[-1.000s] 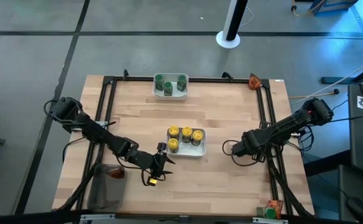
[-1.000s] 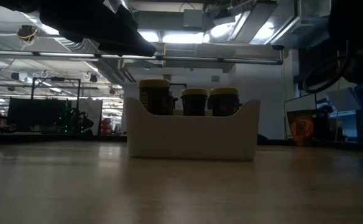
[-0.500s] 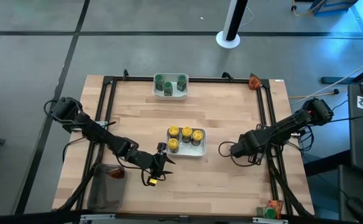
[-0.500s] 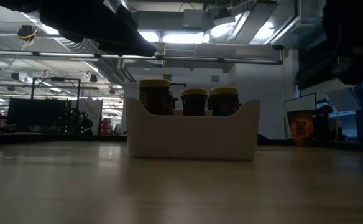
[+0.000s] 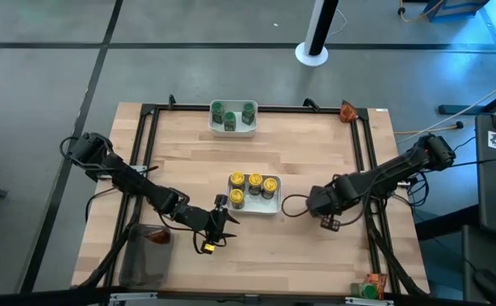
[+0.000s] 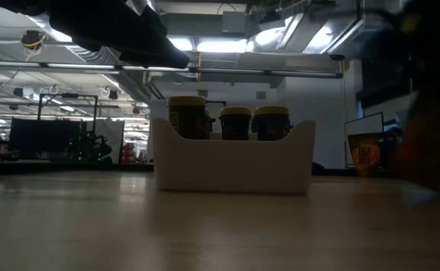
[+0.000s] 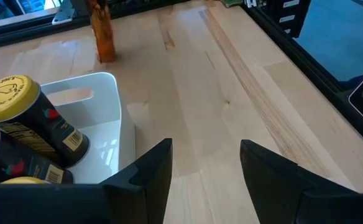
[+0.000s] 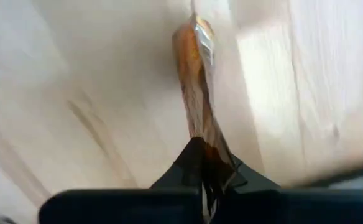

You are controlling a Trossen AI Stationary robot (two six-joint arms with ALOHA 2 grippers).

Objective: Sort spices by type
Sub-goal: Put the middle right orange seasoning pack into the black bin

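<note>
Table (image 5: 316, 161): pale blond wood with faint plank lines, edged by a black frame (image 5: 368, 161); both arms dark, near black. White bowl (image 5: 273, 206) ahead of the left gripper (image 7: 203, 165) holds jars (image 5: 255, 184) with yellow caps and dark labels carrying a red mark and a white barcode patch; the far white bowl (image 5: 218, 127) holds jars with green caps (image 5: 230, 116). Packet (image 8: 197, 87) pinched in the right gripper (image 8: 209, 180): glossy brown-orange, translucent; it hangs beyond the left gripper, and a reddish-brown one (image 5: 157, 237) sits in the clear grey tray (image 5: 142, 270) behind it.

Right fingers (image 8: 206, 168) hide the packet's (image 8: 197, 87) lower end.
</note>
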